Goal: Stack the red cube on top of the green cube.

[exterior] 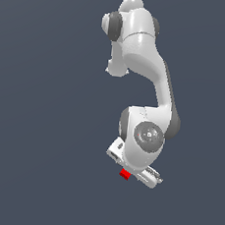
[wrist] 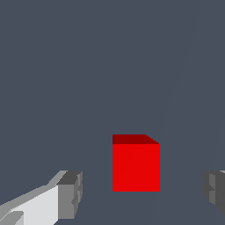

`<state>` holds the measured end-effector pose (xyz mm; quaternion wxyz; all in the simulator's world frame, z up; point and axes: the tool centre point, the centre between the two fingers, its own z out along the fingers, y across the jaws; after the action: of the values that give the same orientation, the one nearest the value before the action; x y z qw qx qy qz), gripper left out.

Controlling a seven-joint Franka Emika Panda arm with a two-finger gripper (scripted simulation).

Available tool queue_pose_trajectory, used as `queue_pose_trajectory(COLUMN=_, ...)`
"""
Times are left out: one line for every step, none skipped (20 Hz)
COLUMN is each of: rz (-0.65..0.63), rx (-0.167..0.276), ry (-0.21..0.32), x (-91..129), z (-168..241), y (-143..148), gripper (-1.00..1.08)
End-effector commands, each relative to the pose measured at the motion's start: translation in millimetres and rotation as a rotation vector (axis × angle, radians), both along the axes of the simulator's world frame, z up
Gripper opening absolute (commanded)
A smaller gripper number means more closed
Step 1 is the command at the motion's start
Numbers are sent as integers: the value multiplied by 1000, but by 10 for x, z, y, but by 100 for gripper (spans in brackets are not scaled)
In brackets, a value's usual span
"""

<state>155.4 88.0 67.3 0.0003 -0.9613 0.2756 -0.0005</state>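
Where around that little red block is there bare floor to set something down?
Bare grey ground lies all round the red cube in the wrist view, widest beyond it. The only tight spots are the two gaps between the cube and the open gripper fingers flanking it. The green cube shows in neither view.

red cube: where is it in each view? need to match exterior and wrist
Exterior view: the red cube shows low in the picture, partly hidden under the white gripper.
Wrist view: the red cube sits between the two grey fingertips, touching neither, jaws open.
Shared landmark: the gripper itself. The green cube appears in neither view.
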Motion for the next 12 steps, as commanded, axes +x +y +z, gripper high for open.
queue_pose_trajectory(rz=0, rx=0, ry=1, x=-5, z=-73, y=0, gripper=100)
queue_pose_trajectory(rz=0, rx=0, ry=1, x=-6, z=-116, y=0, gripper=100)
queue_pose_trajectory(rz=0, rx=0, ry=1, x=-7, z=-167, y=0, gripper=100)
queue_pose_trajectory(rz=0, rx=0, ry=1, x=-9, z=-225, y=0, gripper=100)
queue_pose_trajectory(rz=0, rx=0, ry=1, x=-11, z=-288, y=0, gripper=100)
queue_pose_trajectory(rz=0, rx=0, ry=1, x=-13, z=-345, y=0, gripper=100)
queue_pose_trajectory(rz=0, rx=0, ry=1, x=-14, z=-392, y=0, gripper=100)
queue_pose_trajectory(rz=0, rx=0, ry=1, x=-15, z=-430, y=0, gripper=100)
queue_pose_trajectory(rz=0, rx=0, ry=1, x=-15, z=-459, y=0, gripper=100)
queue_pose_trajectory(rz=0, rx=0, ry=1, x=-14, z=-478, y=1, gripper=100)
queue_pose_trajectory(rz=0, rx=0, ry=1, x=-11, z=-489, y=1, gripper=100)
queue_pose_trajectory(rz=0, rx=0, ry=1, x=-8, z=-491, y=1, gripper=100)
